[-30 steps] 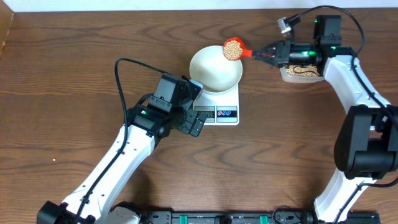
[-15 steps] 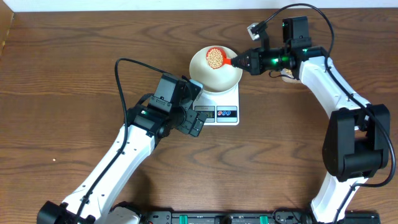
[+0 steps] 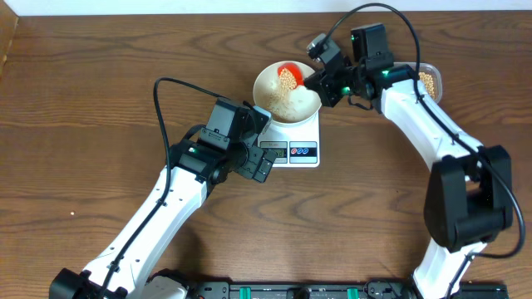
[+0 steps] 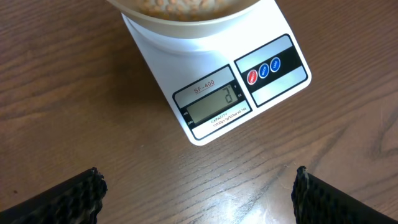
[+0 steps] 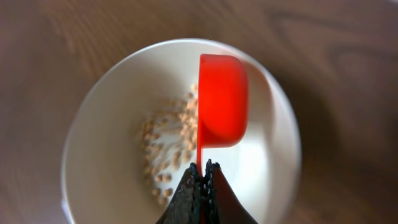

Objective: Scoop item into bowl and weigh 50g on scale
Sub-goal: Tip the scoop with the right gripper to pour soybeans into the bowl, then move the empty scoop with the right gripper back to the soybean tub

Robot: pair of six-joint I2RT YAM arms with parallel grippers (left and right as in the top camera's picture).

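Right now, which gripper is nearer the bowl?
Right. The right gripper is over the bowl edge, holding the red scoop tipped inside; the left gripper hangs open by the scale, off the bowl.

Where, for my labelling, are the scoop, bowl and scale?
scoop (image 5: 221,99): right wrist view, on the cup's red outer side.
bowl (image 3: 259,90): overhead view, on its bare left inner wall.
scale (image 4: 211,104): left wrist view, on its grey display.

table (image 3: 83,124): dark brown wood is filling nearly the whole view, its grain running side to side
far edge: a white strip (image 3: 166,7) is showing beyond the table
near edge: a black rail (image 3: 274,291) is lying along the front
light: soft, even light is falling from above
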